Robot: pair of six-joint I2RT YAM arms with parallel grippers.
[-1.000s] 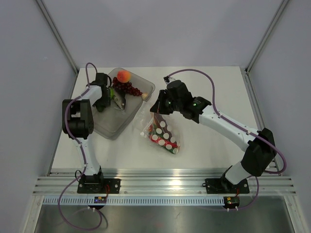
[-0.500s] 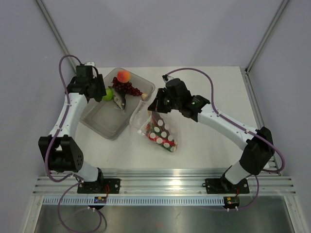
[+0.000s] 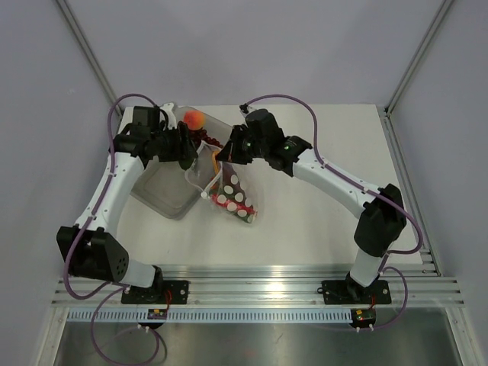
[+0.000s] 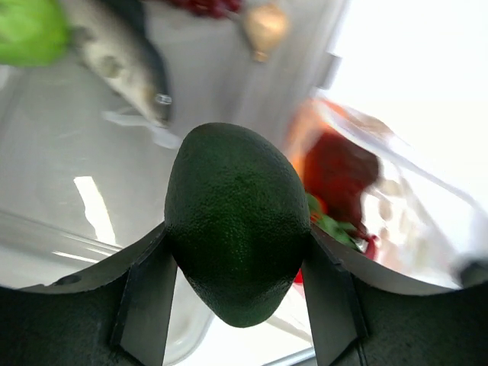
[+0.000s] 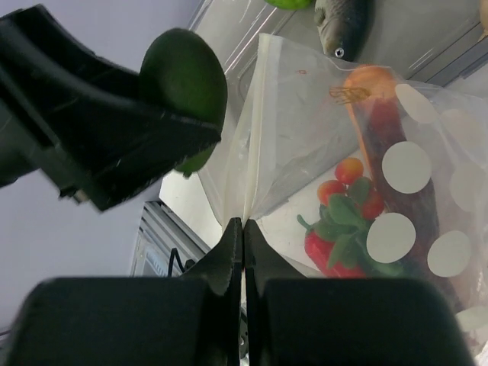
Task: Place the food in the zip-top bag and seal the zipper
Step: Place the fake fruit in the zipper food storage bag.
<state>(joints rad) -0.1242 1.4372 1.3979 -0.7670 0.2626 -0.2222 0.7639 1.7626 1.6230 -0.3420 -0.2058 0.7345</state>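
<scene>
Currently gripping avocado w/ L gripper, fingers part-spread around it; zip-top bag just ahead-right of tips. Pinching bag's mouth edge w/ R gripper, pressed together, to lift it & keep opening agape for drop-in.

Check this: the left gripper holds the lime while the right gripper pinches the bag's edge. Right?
Not the lime: the left gripper holds the avocado, as the left wrist view shows; the lime lies in the tray. The right gripper does pinch the bag at its edge.
</scene>
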